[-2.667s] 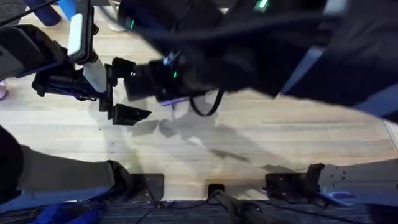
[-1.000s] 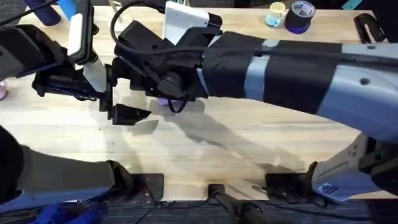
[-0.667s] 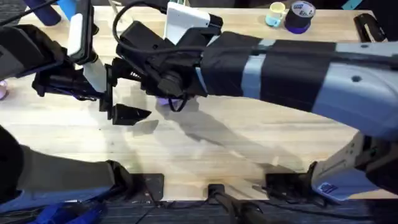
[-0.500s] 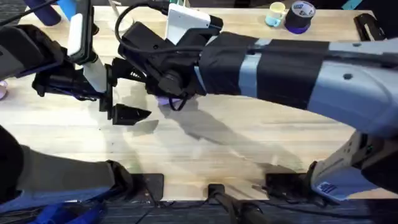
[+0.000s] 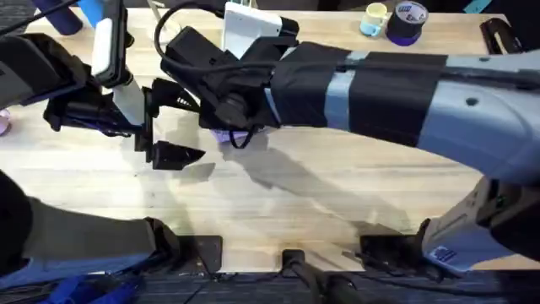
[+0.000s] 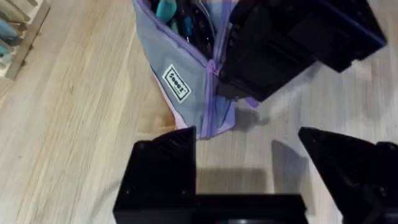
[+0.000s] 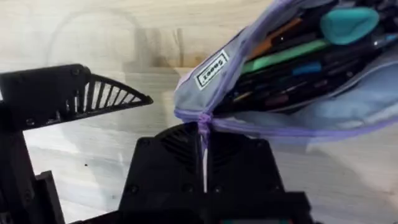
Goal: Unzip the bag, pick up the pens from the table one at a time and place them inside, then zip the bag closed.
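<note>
Right arm reaches across the bench (image 5: pixel 354 194) from lower right to the upper left of centre; its gripper (image 5: pixel 221 127) sits over the bag (image 5: pixel 232 138), of which a small lavender patch shows beneath it in the overhead view.

Right wrist view: bag (image 7: pixel 292 87) lies on the wood, zipper open along the top edge, mouth gaping. Pens (image 7: pixel 292 53) packed inside: green, orange, dark and blue barrels, one with a teal end. White label near the bag's closed end. A pale strip, probably the zipper pull or seam tab, runs from that end down between the right gripper's (image 7: pixel 204 163) fingers, which look pressed together on it; the contact itself is partly hidden, so the pinch is likely but not certain.

Left gripper (image 5: pixel 164 122) is just beside the bag on its left in the overhead view, fingers spread wide, holding nothing. Left wrist view: left gripper (image 6: pixel 261 162), with the bag's (image 6: pixel 186 81) end standing between and just beyond the two black fingers, apart from both. Teal pen tips (image 6: pixel 166 11) show in the open mouth. Right gripper's (image 6: pixel 249 93) black body is right against the bag's end.

Far bench edge: yellow cup (image 5: pixel 372 19), purple tape roll (image 5: pixel 407 23)
</note>
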{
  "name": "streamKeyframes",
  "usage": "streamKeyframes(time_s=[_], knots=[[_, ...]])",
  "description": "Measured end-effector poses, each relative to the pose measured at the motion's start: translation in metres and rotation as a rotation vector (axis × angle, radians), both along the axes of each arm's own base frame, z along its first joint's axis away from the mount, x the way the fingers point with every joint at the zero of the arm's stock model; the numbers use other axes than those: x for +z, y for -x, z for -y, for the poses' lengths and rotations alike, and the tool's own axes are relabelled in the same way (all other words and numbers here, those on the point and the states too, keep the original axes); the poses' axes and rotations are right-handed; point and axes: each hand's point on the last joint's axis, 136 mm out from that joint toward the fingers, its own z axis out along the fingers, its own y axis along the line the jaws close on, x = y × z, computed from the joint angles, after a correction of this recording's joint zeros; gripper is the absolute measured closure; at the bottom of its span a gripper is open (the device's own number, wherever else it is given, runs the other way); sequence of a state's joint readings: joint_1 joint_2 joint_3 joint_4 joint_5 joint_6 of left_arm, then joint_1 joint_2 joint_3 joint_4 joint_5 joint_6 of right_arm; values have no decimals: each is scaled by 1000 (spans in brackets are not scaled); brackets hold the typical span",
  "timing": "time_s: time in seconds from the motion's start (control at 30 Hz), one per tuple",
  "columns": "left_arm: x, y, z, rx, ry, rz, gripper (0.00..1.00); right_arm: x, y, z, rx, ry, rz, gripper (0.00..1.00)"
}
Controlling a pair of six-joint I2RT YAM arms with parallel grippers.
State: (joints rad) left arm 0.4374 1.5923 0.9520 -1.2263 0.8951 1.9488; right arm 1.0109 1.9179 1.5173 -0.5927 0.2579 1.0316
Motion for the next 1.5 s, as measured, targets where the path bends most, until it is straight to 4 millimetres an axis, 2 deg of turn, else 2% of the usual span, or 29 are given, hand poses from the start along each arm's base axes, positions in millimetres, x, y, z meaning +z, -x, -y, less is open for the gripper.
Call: streamKeyframes(time_s=[0.13,0.33,0.43,1.5], knots=[[0,0,0,0,0,0,7,6,-2,2,47,1,6,969],[0,0,0,0,0,0,8,45,-10,13,97,-38,59,971],[0,0,0,0,0,0,7,57,-15,19,101,-48,81,971],[-1,-5,-2,1,-11,28,8,57,-23,19,140,-79,68,971]])
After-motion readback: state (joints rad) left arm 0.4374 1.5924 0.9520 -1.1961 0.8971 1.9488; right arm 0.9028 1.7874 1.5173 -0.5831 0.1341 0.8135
